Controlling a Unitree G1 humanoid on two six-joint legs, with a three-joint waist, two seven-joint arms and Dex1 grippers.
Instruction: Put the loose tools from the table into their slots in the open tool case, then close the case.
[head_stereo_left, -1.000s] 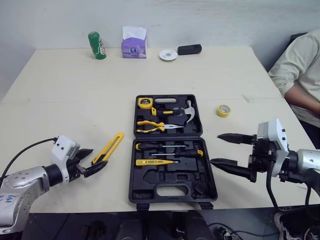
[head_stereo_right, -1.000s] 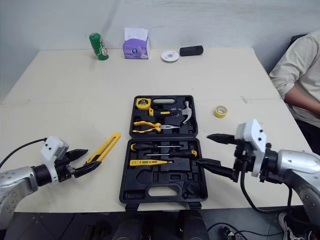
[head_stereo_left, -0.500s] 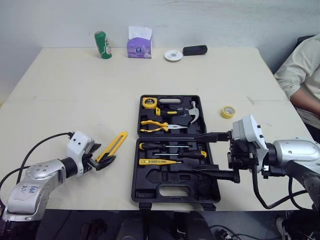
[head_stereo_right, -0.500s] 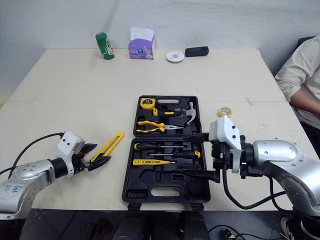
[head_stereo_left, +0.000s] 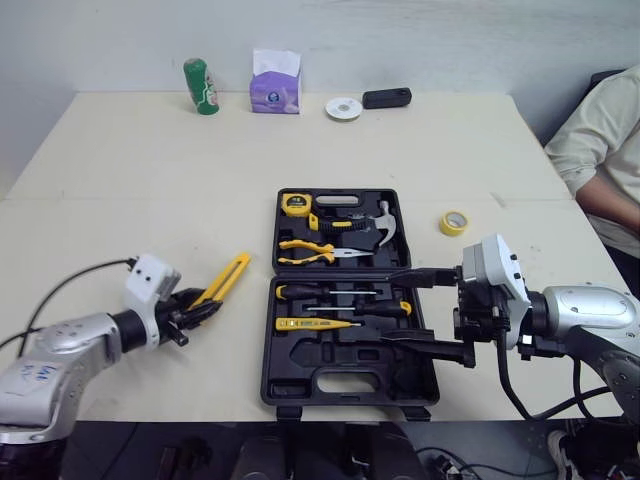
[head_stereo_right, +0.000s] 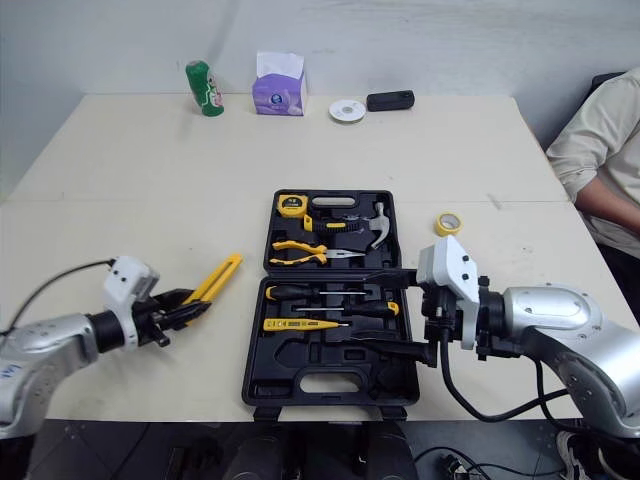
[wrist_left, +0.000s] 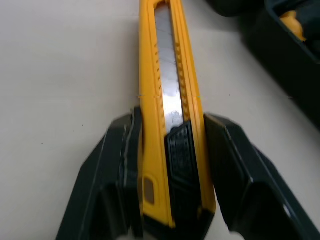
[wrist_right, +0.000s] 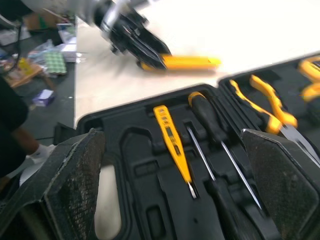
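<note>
- Utility knife (head_stereo_left: 228, 281): a long, flat bar of yellow plastic with a black slider and butt. A segmented steel blade shows along its channel. It lies along the pale, smooth table (head_stereo_left: 140, 190) at 9 o'clock of the tool case, with its tip toward 1 o'clock.
- Left gripper (wrist_left: 171, 122) is clamped on the knife's black butt end. Its matte black, wedge-shaped fingers (wrist_left: 112, 175) press against the knife's two long sides.
- Tool case (head_stereo_left: 297, 360): a black moulded-plastic rectangle lying open and flat mid-table. Its hinge line runs from 9 to 3 o'clock, and the oval carry-handle cut-out sits at the 6 o'clock edge.
- The far half holds a round yellow tape measure (head_stereo_left: 293, 205), a steel-headed hammer (head_stereo_left: 378, 222) and yellow-handled pliers (head_stereo_left: 305, 253) with bare metal jaws.
- The near half holds two slim screwdrivers (head_stereo_left: 350, 308) with black-and-yellow grips and a thin yellow tester pen (head_stereo_left: 310, 324). Toward 6 o'clock the shaped recesses show bare black plastic.
- Right gripper (head_stereo_left: 390, 305) reaches in from 3 o'clock over the near half, fingers spread wide and gripping nothing. One finger lies along the hinge line and the other over the bare recesses. Its pads (wrist_right: 75, 175) look rough and grainy.
- A yellow tape roll (head_stereo_left: 453, 222), ring-shaped, sits on the table at 2 o'clock of the case, apart from it.
- Along the table's 12 o'clock edge stand a green can (head_stereo_left: 201, 87), a purple tissue box (head_stereo_left: 275, 88), a white disc (head_stereo_left: 343, 108) and a black oblong object (head_stereo_left: 386, 97).
- A person's pale cloth sleeve (head_stereo_left: 600, 150) shows at 3 o'clock.
</note>
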